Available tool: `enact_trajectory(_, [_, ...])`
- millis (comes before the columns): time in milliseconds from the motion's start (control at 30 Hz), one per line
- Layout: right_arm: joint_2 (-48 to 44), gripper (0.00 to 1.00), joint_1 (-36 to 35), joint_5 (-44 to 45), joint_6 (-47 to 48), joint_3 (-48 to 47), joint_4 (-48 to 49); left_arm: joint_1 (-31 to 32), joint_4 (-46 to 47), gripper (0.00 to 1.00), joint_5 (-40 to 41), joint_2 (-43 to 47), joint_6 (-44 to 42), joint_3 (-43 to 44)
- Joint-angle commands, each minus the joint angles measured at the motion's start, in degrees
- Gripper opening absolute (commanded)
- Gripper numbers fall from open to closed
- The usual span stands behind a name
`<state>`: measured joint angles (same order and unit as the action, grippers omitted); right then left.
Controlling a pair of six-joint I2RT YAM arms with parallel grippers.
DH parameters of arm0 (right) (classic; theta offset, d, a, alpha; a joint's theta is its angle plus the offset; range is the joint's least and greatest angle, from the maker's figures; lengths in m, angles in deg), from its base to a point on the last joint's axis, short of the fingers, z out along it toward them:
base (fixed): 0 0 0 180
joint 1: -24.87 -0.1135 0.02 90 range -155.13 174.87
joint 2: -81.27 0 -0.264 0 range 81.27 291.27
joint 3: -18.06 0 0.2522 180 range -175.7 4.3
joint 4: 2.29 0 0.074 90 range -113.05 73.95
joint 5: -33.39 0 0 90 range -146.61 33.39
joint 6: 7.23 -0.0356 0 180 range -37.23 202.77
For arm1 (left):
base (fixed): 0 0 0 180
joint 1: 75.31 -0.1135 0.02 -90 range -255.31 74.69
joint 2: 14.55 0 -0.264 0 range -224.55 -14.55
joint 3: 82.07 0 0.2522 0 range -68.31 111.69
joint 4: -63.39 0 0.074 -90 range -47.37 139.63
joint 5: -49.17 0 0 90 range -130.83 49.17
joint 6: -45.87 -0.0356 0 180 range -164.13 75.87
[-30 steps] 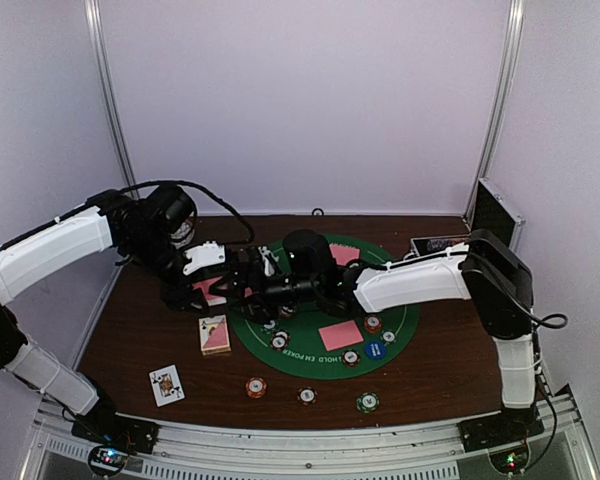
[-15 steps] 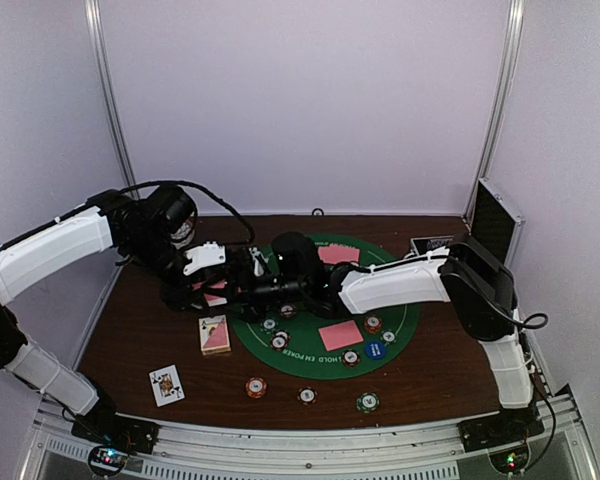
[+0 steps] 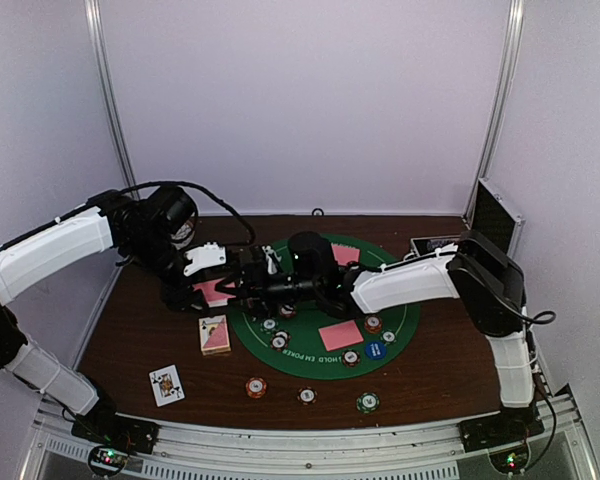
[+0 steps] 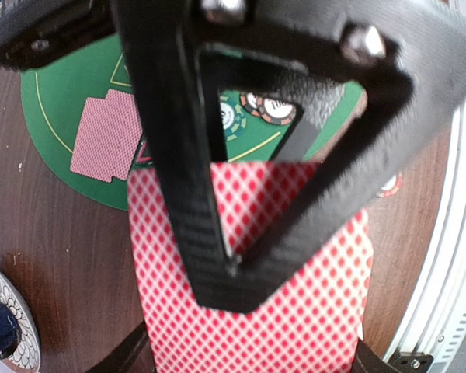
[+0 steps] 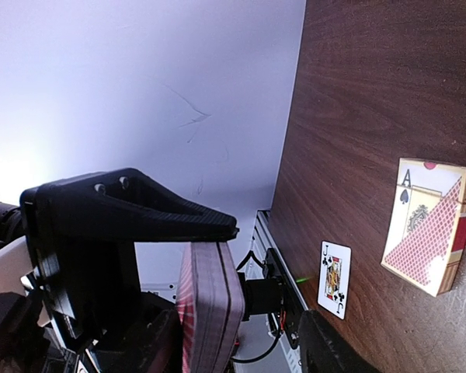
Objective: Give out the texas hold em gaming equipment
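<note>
My left gripper (image 3: 206, 290) is shut on a thick deck of red-backed playing cards (image 4: 248, 303), held over the table's left side. My right gripper (image 5: 270, 276) reaches across and straddles the deck's edge (image 5: 211, 311). Its upper finger (image 5: 140, 210) lies against the deck and its lower finger (image 5: 326, 353) stands apart, so it is open. Face-down cards (image 3: 340, 334) and striped chips (image 3: 373, 323) lie on the green mat (image 3: 310, 366). A jack (image 3: 166, 384) and a card stack showing an ace (image 3: 215, 334) lie on the wood. A blue disc (image 3: 374, 350) sits on the mat.
Three chips (image 3: 256, 386) (image 3: 307, 395) (image 3: 367, 402) lie near the front edge. The chip case (image 3: 495, 215) stands open at the back right. A patterned plate (image 4: 12, 307) with a dark cup sits left of the mat.
The right gripper's jaws have narrowed around the deck. The right arm swung slightly left and back. The left arm has held still with the deck.
</note>
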<state>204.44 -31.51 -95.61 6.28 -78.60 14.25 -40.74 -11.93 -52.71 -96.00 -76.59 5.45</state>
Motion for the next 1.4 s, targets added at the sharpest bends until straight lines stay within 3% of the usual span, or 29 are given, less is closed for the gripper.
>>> enact_trajectory(0, [-2.45, 0.5, 0.81, -0.84, 0.46, 2.46, -1.26, -0.2, 1.05, 0.22, -0.49, 0.98, -0.81, 0.79])
enact_trajectory(1167, [-12.28, 0.0, 2.86, -3.71, 1.82, 7.58, -4.38, -0.2, 1.1, 0.22, 0.93, 1.2, -1.69, -1.16])
enact_trajectory(1367, [-15.85, 0.0, 4.3, -4.06, 0.35, 12.41, -2.42, -0.2, 1.09, 0.22, 1.24, 1.0, -1.81, -1.05])
